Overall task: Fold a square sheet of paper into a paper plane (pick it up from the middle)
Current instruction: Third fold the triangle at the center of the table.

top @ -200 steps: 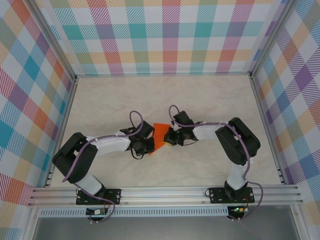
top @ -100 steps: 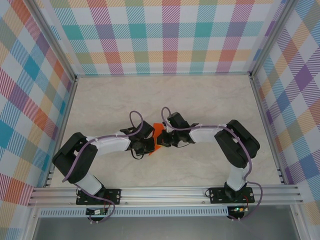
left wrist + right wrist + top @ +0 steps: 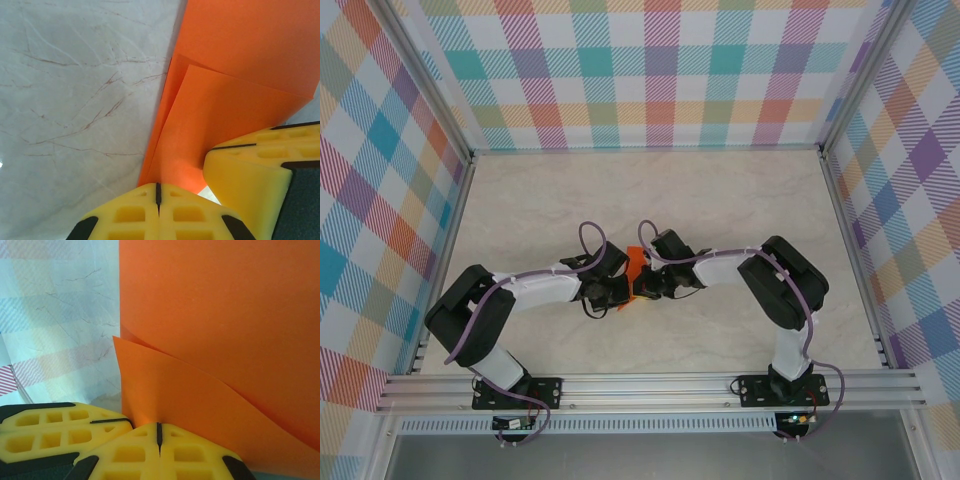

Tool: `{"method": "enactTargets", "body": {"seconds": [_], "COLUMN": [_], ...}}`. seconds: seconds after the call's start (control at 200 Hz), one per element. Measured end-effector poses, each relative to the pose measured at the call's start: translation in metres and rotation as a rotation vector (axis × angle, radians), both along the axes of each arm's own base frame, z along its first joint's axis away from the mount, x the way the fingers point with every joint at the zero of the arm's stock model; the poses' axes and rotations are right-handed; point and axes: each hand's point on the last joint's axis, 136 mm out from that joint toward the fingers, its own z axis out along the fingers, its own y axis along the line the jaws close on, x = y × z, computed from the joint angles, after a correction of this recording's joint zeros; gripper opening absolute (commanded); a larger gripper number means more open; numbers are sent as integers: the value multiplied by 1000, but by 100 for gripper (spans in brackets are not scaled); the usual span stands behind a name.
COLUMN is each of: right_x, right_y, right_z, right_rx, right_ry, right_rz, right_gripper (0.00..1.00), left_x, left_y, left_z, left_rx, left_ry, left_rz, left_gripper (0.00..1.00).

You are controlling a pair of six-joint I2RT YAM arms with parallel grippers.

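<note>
- In the top view, the left gripper and the right gripper meet just left of the frame's centre, very close to each other.
- The square sheet of paper is between them. It shows as a small orange patch, partly covered by the two wrists.
- In the left wrist view, the jaws of the left gripper are pressed together at the bottom edge, with only a thin seam between the yellow pads. The paper's lower tip runs into this seam, so they are pinching the paper.
- The paper shows two layers there, one flap over the other, and the pale marbled desk is at the left.
- A yellow finger of the right gripper stands at the lower right, against the paper.
- In the right wrist view, the right gripper's jaws are also pressed together, and a curved flap of the paper comes down to their seam.
- A finger of the left gripper is at the lower left of that frame, just beside them.
</note>
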Motion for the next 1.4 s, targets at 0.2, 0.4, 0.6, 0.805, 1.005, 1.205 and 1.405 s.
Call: {"method": "enactTargets", "body": {"seconds": [0.2, 0.4, 0.6, 0.805, 1.005, 1.205, 1.405], "right_x": [19, 55, 70, 56, 29, 24, 26], "right_y": [-22, -70, -84, -57, -31, -11, -9], "right_z": [0, 3, 47, 63, 17, 17, 7], "right_rx": [-2, -69, -65, 5, -15, 29, 27], "right_ry": [-32, -93, -210, -224, -74, -42, -13], "right_rz": [-40, -175, -231, -181, -112, -83, -100], "right_gripper": [0, 0, 1, 0, 0, 0, 0], "left_x": [-1, -1, 2, 8, 9, 10, 10], "left_y": [1, 1, 4, 19, 23, 24, 24], "left_z": [-1, -2, -1, 0, 0, 1, 1], "left_rx": [5, 4, 23, 77, 95, 93, 92], "left_ry": [4, 3, -24, -48, -58, -57, -54], "left_rz": [0, -1, -62, -160, -207, -203, -190], "left_gripper": [0, 0, 0, 0, 0, 0, 0]}}
